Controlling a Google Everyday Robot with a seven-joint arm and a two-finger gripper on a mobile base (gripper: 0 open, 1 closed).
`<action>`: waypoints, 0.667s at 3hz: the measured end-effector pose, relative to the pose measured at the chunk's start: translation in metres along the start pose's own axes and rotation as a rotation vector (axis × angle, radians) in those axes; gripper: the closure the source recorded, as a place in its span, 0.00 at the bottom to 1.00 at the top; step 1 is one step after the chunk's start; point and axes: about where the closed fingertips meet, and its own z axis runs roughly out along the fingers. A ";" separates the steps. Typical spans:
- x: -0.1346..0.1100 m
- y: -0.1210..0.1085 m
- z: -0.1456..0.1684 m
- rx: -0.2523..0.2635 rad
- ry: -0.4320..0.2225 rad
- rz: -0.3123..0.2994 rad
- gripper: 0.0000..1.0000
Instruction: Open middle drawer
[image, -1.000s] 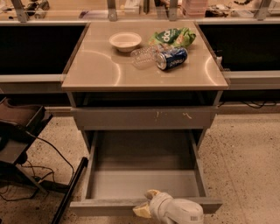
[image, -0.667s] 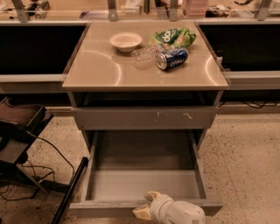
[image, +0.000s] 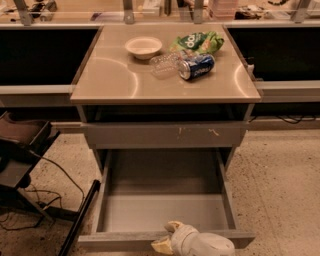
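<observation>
Evidently the middle drawer (image: 120, 241) is out; the gripper (image: 167, 236), bottom centre at its front, grip unclear, should next let go.

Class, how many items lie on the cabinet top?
4: bowl rear centre, green bag rear right, clear bottle and blue can before it. Gripper at front edge of open middle drawer.

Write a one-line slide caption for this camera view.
Middle drawer stands wide open beneath the countertop, with the robot's claw at its front edge.
</observation>
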 end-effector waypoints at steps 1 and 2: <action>-0.003 0.001 -0.002 0.000 0.000 0.000 0.81; -0.003 0.001 -0.002 0.000 0.000 0.000 0.57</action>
